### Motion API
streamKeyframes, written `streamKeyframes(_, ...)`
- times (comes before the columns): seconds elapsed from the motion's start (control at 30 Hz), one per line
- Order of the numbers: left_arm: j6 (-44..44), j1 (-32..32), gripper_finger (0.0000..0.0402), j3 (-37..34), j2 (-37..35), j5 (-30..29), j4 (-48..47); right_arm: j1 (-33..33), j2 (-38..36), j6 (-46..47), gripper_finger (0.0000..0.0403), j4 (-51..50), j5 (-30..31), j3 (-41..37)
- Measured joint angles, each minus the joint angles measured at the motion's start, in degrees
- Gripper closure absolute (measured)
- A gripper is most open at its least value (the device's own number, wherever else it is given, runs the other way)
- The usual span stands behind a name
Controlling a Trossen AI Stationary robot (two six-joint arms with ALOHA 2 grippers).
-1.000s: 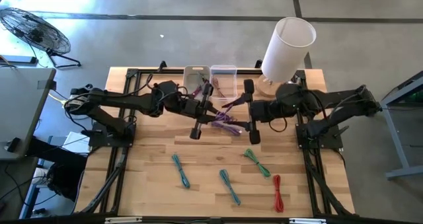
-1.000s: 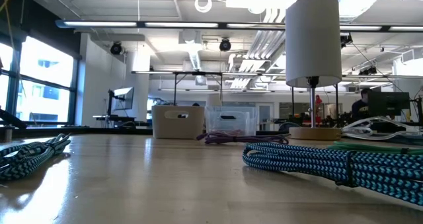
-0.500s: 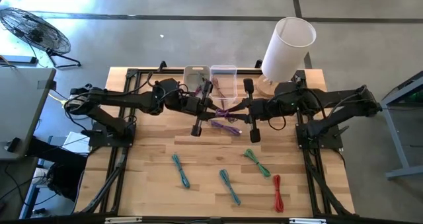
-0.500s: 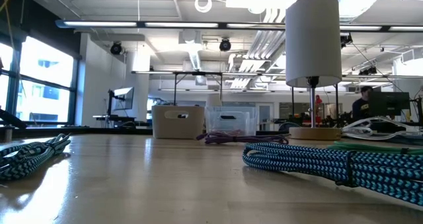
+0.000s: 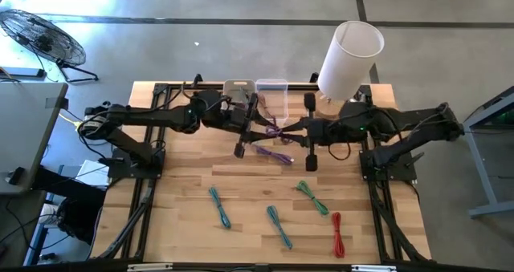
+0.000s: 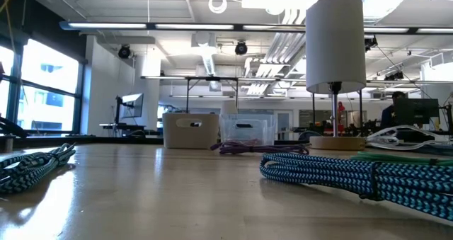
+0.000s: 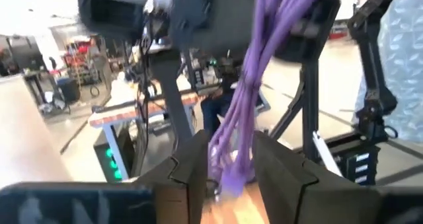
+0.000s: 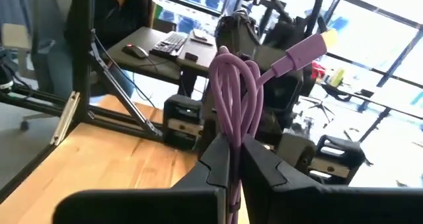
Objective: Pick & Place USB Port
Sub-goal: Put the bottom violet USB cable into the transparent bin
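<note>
A coiled purple USB cable hangs in mid-air over the table's far middle, between my two grippers. My right gripper is shut on it; in its wrist view the bundle's loops and purple plug stick out past the fingers. My left gripper is open, and in the left wrist view its fingers stand on either side of the bundle's other end. A beige bin and a clear bin stand at the far edge. My right gripper pinches several strands of the purple bundle between its two fingers. It comes in about level from the table's right. The bundle reaches on past the fingertips toward the left gripper and is lifted clear of the table. Whether my left gripper's open fingers touch the bundle, I cannot tell.
A second purple cable lies under the grippers. Two blue cables, a green one and a red one lie toward the near edge. A white cylinder lamp stands at the far right.
My right gripper has closed on the purple bundle and taken hold of it. My left hand has swung a little toward the far edge and the bins. The bundle stays lifted clear between the two grippers.
</note>
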Motion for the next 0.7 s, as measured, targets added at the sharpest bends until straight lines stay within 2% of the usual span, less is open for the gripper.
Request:
streamKeyframes(0.07,0.01,1.03,0.0277,0.00,0.00,0.59,-1.91,0.77,-0.29,1.15,0.0395,-1.97,3.85,1.28)
streamKeyframes(0.23,1.71,3.30,0.0274,-0.09,-0.75,0.77,-6.64,2.03,-0.41,10.51,0.0395,-8.78,18.86,3.57)
streamKeyframes(0.33,5.81,3.59,0.0274,-0.15,-2.56,0.36,-8.86,1.41,-0.42,17.44,0.0395,-13.71,23.99,3.01)
streamKeyframes(0.5,13.47,3.52,0.0273,-0.04,-7.47,-0.61,-11.74,-0.79,0.43,24.67,0.0395,-12.40,20.89,-1.90)
streamKeyframes(0.7,18.92,3.54,0.0273,0.04,-16.70,-5.01,-22.40,-3.58,4.01,26.98,0.0395,-6.89,15.96,-7.76)
